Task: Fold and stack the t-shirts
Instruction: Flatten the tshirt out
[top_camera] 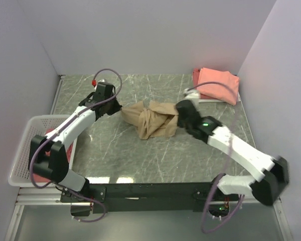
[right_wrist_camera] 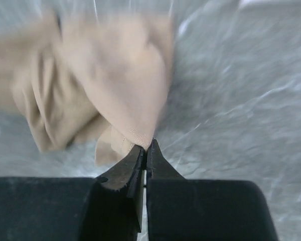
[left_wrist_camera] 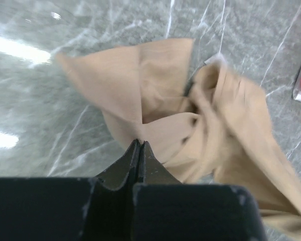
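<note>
A tan-beige t-shirt (top_camera: 151,119) lies bunched and twisted in the middle of the marble table (top_camera: 140,155). My left gripper (top_camera: 119,107) is shut on its left edge; the left wrist view has the jaws pinched together on the cloth (left_wrist_camera: 155,100) at their tips (left_wrist_camera: 139,143). At the shirt's right side my right gripper (top_camera: 179,114) is shut on a fold of the same shirt (right_wrist_camera: 115,85), the fabric caught between the tips (right_wrist_camera: 146,146). A folded salmon-pink t-shirt (top_camera: 218,84) lies at the back right corner.
A white mesh basket (top_camera: 25,150) stands at the left edge with red cloth (top_camera: 52,148) inside, mostly hidden by my left arm. White walls close in the table at the back and both sides. The pink shirt rests on a white sheet (top_camera: 210,100).
</note>
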